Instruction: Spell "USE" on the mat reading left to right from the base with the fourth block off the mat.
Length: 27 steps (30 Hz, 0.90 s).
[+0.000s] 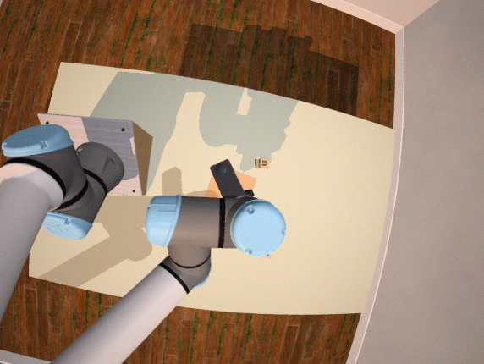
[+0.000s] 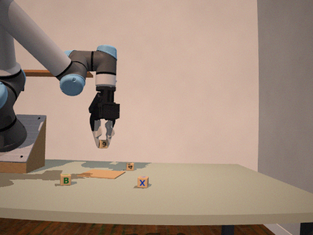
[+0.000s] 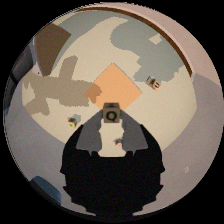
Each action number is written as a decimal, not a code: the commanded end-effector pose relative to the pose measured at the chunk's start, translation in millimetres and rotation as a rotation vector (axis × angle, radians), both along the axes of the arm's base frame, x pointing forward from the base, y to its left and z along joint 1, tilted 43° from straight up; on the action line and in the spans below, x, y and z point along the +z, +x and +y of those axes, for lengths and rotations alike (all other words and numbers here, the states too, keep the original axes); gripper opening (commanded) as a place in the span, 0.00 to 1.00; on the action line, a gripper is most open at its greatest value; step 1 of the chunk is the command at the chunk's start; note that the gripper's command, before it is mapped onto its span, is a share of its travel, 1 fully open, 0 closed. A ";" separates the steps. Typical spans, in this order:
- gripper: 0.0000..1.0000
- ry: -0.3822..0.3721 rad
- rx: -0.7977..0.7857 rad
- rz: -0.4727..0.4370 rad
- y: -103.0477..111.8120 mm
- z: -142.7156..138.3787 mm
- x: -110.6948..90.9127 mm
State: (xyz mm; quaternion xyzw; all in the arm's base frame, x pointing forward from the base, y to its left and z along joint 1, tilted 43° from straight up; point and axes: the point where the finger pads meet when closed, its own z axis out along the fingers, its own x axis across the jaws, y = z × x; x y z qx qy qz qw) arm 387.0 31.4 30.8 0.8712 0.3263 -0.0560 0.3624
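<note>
Robot arm is holding 1 lettered block in the air

We are looking at a jointed arm (image 1: 192, 220) (image 2: 36, 35) that is reaching over a pale table (image 1: 330, 212) (image 2: 208, 188) (image 3: 172, 112). The claw (image 2: 103, 145) (image 3: 111, 110) is pointing straight down and gripping 1 small wooden block, its 2 fingers pressing on opposite sides. We are seeing this held block (image 2: 103, 144) (image 3: 111, 113) hanging well above the table; it is showing a dark character resembling a 9 in the exterior view and a dark Q in the wrist view.

Below, we are finding a flat orange mat (image 1: 248, 179) (image 2: 105, 174) (image 3: 113, 85) lying on the table. The other 3 blocks are resting on the table around it, all off the mat and apart from each other. The U block (image 1: 262, 162) (image 2: 129, 166) (image 3: 153, 83) is sitting near the mat, wearing its U on top. The X block (image 1: 267, 256) (image 2: 143, 182) (image 3: 119, 143) is displaying a blue X on its side; from overhead, we are catching only a sliver of it beyond the arm's round blue cap (image 1: 258, 228). The B block (image 2: 65, 180) (image 3: 72, 122) is turning a green B toward the exterior camera, while the arm is hiding it from overhead. We are not making out the top letters of the X and B blocks clearly.
</note>
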 end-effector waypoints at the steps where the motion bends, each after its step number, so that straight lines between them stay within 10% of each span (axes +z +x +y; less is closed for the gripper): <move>1: 0.09 0.000 -0.006 0.004 -1.1 4.4 4.1; 14: 0.09 0.000 -0.016 0.001 -2.3 1.2 4.6; 27: 0.09 0.049 -0.257 -0.216 4.0 -49.7 48.5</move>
